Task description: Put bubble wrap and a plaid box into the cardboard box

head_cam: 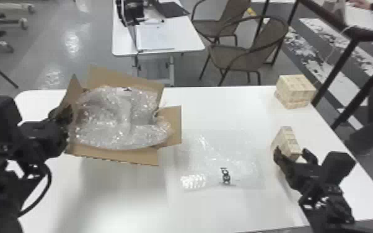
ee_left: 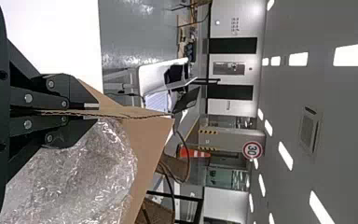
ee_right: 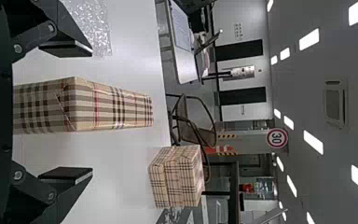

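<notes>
At the left of the table my left gripper (head_cam: 63, 119) holds the wall of the cardboard box (head_cam: 111, 156); in the left wrist view the gripper (ee_left: 91, 112) is closed on a cardboard flap (ee_left: 144, 135). Crumpled bubble wrap (head_cam: 114, 117) fills the box up to its open flaps. On the right, my right gripper (head_cam: 291, 151) is spread around the near end of a plaid box (head_cam: 286, 141). The right wrist view has the gripper (ee_right: 91, 112) wide apart, with the plaid box (ee_right: 107, 107) between its fingers and a gap on each side.
A flat sheet of clear bubble wrap (head_cam: 217, 161) lies mid-table, between the cardboard box and the right gripper. Stacked plaid boxes (head_cam: 296, 91) stand at the table's far right corner. Beyond the table are chairs (head_cam: 244, 52) and a second white table (head_cam: 161, 46).
</notes>
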`<state>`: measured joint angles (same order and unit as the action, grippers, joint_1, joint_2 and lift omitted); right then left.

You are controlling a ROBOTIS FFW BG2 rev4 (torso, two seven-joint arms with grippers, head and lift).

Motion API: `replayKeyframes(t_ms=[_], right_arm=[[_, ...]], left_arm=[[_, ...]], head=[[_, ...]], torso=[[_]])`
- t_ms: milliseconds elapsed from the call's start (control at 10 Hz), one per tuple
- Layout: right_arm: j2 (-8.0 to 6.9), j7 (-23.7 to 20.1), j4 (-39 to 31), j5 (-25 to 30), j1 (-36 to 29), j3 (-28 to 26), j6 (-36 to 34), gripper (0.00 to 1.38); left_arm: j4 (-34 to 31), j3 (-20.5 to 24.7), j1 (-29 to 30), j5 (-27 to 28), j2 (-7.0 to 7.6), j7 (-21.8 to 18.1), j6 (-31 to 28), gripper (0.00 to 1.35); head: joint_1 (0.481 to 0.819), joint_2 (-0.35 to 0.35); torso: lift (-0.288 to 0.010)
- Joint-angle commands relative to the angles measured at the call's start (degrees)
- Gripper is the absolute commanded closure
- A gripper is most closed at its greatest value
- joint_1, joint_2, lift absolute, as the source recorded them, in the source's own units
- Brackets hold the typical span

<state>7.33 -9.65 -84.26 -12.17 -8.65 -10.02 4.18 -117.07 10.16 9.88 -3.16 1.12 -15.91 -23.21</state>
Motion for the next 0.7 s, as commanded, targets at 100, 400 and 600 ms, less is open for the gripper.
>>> replayKeyframes(t_ms=[100,400,600], right_arm=[[-0.12,0.0,0.4,0.7,0.6,0.0,-0.1,0.74],[-0.47,0.0,-0.6,0.4,-0.3,0.0,-0.1,0.80],[-1.26,0.1,-1.2,0.5,-0.7,0.0,-0.1,0.89]], left_arm=[[0.0,-0.1,0.0,-0.1,0.02,0.0,0.0,1.22],[0.0,-0.1,0.0,0.0,-0.06,0.0,0.1,1.22],[0.0,-0.1,0.0,-0.1,-0.06,0.0,0.2,1.22]], head=[[0.695,-0.079],[0.695,-0.080],[0.695,-0.077]], torso=[[-0.110],[-0.110],[-0.110]])
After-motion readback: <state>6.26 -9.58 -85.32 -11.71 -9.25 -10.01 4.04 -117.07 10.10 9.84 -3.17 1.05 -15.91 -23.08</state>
